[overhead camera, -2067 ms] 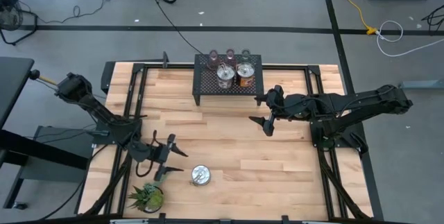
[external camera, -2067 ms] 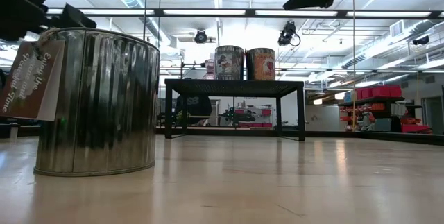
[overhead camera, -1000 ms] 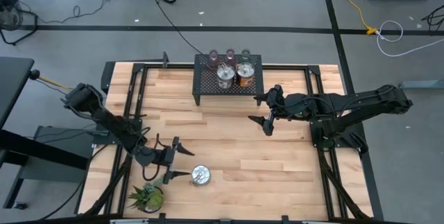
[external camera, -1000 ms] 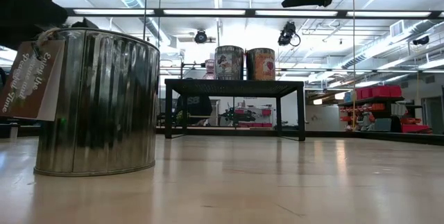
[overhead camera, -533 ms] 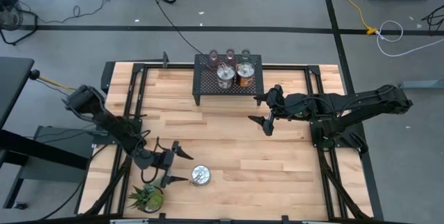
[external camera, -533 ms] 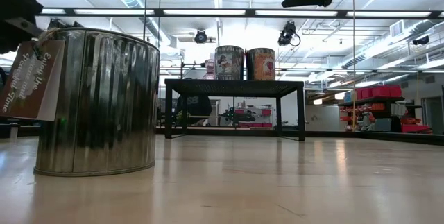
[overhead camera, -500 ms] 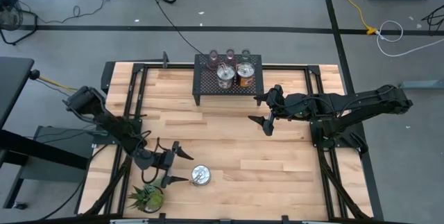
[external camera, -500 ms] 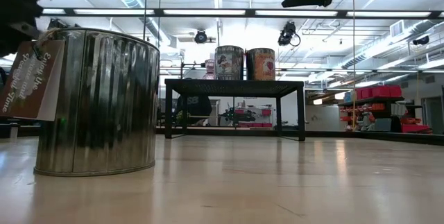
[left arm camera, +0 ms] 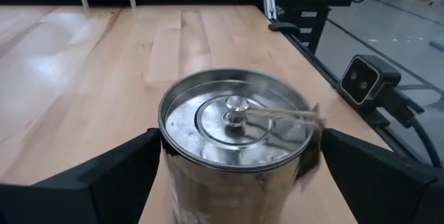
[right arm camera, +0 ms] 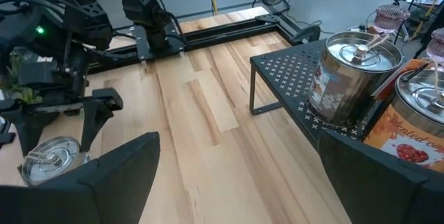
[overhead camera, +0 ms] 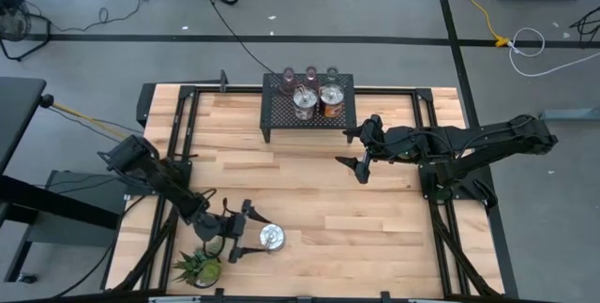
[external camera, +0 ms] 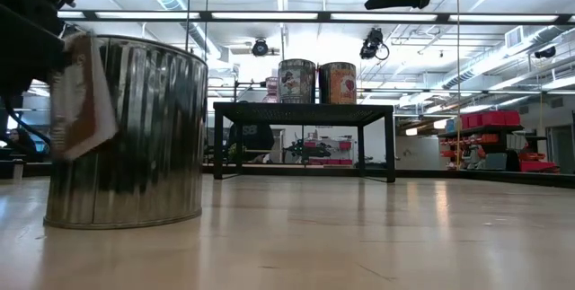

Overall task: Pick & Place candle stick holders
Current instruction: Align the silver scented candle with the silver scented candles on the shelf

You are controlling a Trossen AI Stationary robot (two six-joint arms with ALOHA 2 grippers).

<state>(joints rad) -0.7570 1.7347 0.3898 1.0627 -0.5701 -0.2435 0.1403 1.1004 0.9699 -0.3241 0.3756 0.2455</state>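
Observation:
One round silvery tin holder (overhead camera: pixel 273 238) with a knobbed lid (left arm camera: pixel 236 107) and a paper tag (external camera: pixel 83 95) stands on the table near the front left. My left gripper (overhead camera: pixel 247 231) is open, with one finger on each side of this tin (left arm camera: pixel 232 137). My right gripper (overhead camera: pixel 355 151) is open and empty, in the air right of the black mesh rack (overhead camera: pixel 307 108). On the rack stand a silvery tin (overhead camera: pixel 304 102), a coppery tin (overhead camera: pixel 330 102) and three small tinted cups (overhead camera: pixel 310 76). My left gripper comes level at the tin from the table's left side, a finger (left arm camera: pixel 111 172) along each side of its wall. One finger (left arm camera: pixel 361 168) stands at the paper tag (left arm camera: pixel 309 151), which shows blurred against the tin. Whether the fingers touch the wall, I cannot tell.
A spiky green potted plant (overhead camera: pixel 199 267) stands at the front left corner, close to my left arm. Black frame rails (overhead camera: pixel 441 219) run along the table's sides. Bare wood (overhead camera: pixel 356 219) lies between the tin and the rack.
My left gripper has gone down and toward the table's right edge, so its open fingers now stand around the silvery tin. The tin's paper tag has swung in against the tin's side. The tin itself stays in place.

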